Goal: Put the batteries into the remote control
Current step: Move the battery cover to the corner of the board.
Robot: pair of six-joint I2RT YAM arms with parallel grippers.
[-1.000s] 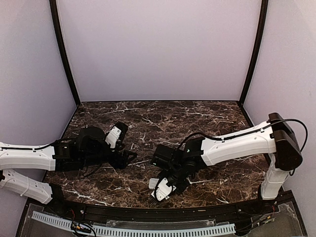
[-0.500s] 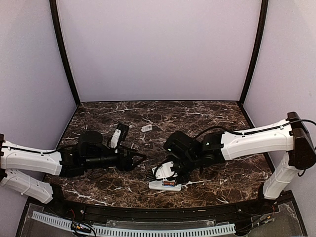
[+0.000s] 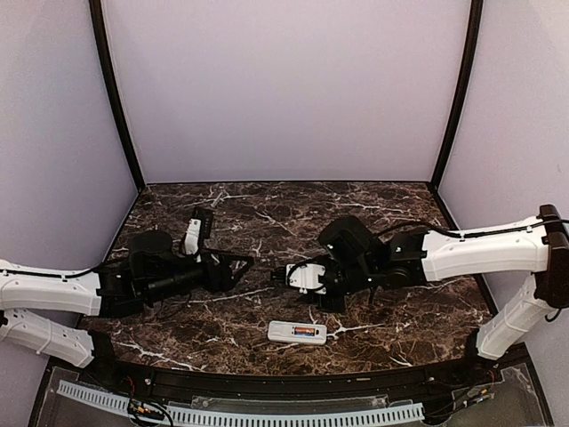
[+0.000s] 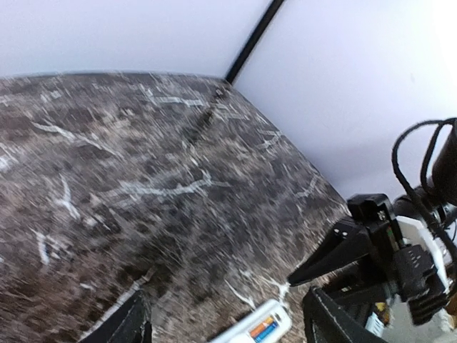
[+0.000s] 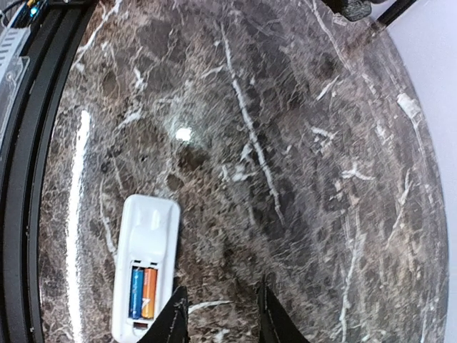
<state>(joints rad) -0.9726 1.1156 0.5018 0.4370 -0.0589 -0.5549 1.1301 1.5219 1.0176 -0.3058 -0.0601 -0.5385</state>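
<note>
Marble counter (image 3: pixel 267 213) holds the white remote control (image 5: pixel 150 229) close to the middle of its near edge, back side up. You can see the 2 batteries (image 5: pixel 142 291), 1 blue and 1 orange, side by side in its slot. Your left end effector (image 3: pixel 242 266) is spread wide and empty. Your right end effector (image 5: pixel 218 318) hangs just beside the remote control, fingers a little apart, holding nothing.

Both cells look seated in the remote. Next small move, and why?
Probably send the right gripper toward the battery cover. The remote control lies back-up, the batteries side by side in its uncovered recess; that gripper and the left gripper are open and empty. What looks like the cover lies near the far left of the counter.
</note>
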